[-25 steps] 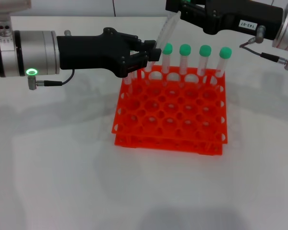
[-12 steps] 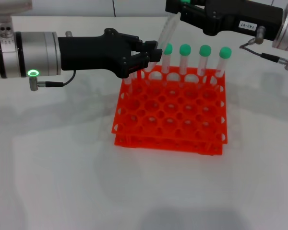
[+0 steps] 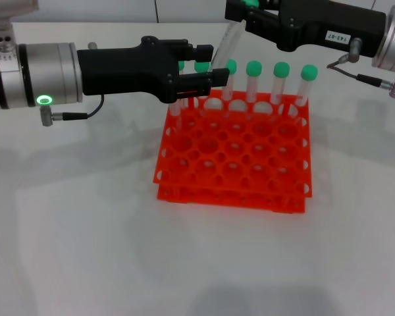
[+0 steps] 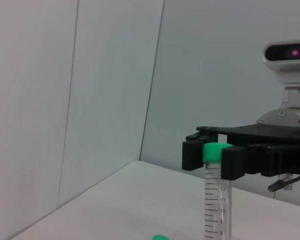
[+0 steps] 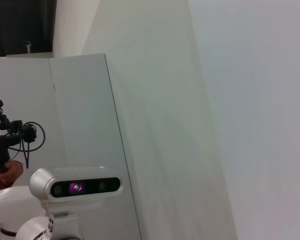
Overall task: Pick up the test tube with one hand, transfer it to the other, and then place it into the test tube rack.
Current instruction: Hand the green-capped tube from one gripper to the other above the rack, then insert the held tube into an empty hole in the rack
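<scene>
Desk [image 3: 85,250]: I see a plain white top, and the orange rack sits on it in the middle.
Test tube rack [image 3: 234,158]: It is bright orange with lots of round holes. It stands flat on the desk. The near rows of holes have nothing in them.
Other tubes [image 3: 280,85]: Green-capped tubes stand up straight in the far row of the rack.
Left end effector [image 3: 207,66]: My left arm reaches in from the left, just over the far left corner of the rack. Its fingers are spread apart now, one on each side of the tube's lower part. I see no grip on the tube.
Test tube [image 3: 227,45]: It is clear and leans a bit. It hangs above the far row of the rack, between my two arms. Its green cap [image 4: 214,152] is up in the right end effector.
Right end effector [image 4: 215,157]: It comes in from the far right, high above the rack. Its black fingers pinch the tube at the cap.
</scene>
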